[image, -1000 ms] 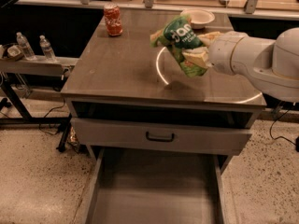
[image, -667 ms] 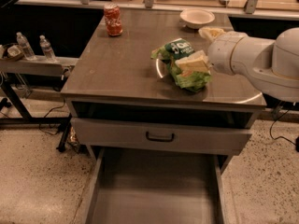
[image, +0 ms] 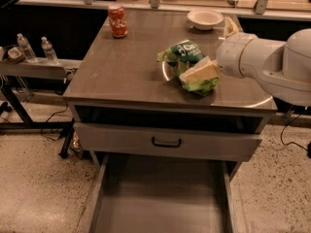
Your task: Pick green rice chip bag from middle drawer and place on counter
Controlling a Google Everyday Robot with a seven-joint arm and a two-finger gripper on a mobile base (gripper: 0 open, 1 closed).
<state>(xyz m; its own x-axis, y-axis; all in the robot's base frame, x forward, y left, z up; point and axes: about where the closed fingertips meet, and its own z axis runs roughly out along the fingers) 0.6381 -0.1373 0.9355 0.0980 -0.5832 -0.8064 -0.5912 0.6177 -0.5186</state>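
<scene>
The end effector [image: 200, 73] sits low over the right half of the desk [image: 126, 67], wide open over the green rice chip bag [image: 187, 52]. A cream, wedge-shaped finger [image: 203, 71] lies across the bag's crumpled middle. The bag is crinkled foil: its dark green top with white lettering pokes out up and left of the end effector, and its light green lower end bulges out below it, resting on the desk surface. Behind the end effector, to the right, the arm [image: 262, 64] is smooth, rounded white casing.

The desk top is a glossy grey-brown rectangle. A thin bright white ring [image: 164, 72] curves on it just left of the bag and runs under the arm. Far to the upper left of the end effector, a red soda can [image: 117, 20] stands upright near the back edge. A shallow round white bowl [image: 205, 18] sits straight behind the end effector.

Below and in front of the end effector, a grey drawer front [image: 121, 139] with a dark handle is closed. Under it, the middle drawer [image: 160, 198] is pulled out, showing a flat grey metal floor and low side walls.
</scene>
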